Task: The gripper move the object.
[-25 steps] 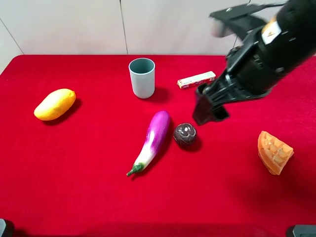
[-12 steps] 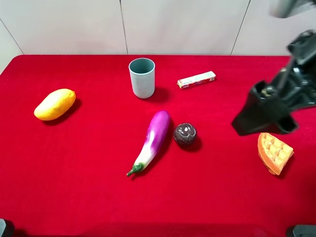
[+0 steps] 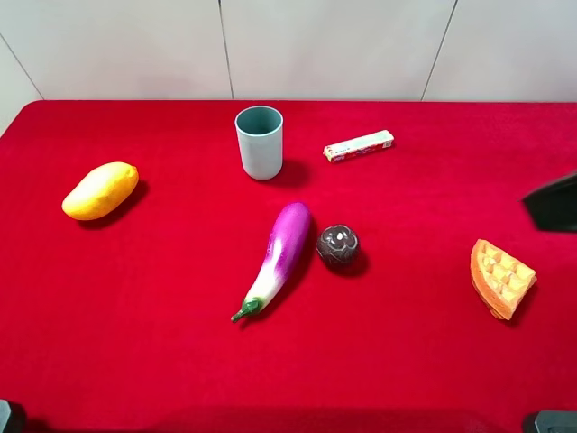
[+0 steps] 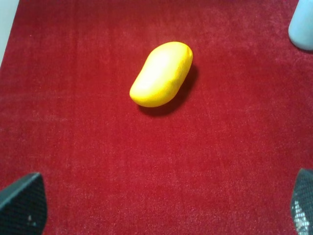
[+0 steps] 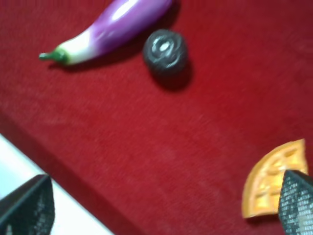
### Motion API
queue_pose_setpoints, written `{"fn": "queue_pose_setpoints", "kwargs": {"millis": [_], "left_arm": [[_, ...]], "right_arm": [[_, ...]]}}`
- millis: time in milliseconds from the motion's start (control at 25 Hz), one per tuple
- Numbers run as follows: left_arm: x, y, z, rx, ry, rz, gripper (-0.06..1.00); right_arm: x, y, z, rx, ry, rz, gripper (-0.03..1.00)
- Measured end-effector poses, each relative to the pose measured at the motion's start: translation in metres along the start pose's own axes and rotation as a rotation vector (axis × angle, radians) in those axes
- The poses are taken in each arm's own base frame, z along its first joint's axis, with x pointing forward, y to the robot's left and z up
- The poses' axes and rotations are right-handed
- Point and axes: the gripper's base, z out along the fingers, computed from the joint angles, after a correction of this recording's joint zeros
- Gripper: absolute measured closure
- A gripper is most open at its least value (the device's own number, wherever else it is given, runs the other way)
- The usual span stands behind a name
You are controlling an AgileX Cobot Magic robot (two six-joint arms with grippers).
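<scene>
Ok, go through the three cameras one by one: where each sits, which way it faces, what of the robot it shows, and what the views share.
Exterior high: mounted above the front of the red table, looking down and toward the back wall; of the robot only a dark piece at the right edge.
Left wrist: looks down at the mango; open fingers at the lower corners.
Right wrist: looks down at the ball, eggplant and waffle wedge; open fingers at the lower corners.
Shared: the overhead view shows all four; the wrist views share only the cloth.
</scene>
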Motion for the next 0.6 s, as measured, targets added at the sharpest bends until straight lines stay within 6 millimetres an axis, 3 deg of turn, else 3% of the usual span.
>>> {"fn": "queue_pose_setpoints", "kwargs": {"millis": [320,600], "left_arm": [[0.000,0.000,0.000,0.000,0.000,0.000,-0.05],[0.000,0.000,0.000,0.000,0.000,0.000,-0.05]], "right_arm": [[0.024,-0.008,-0.037,0.066,-0.169,-0.016,0.27],[0.043,-0.021,-0.059,0.213,-0.273,0.140,0.27]]}}
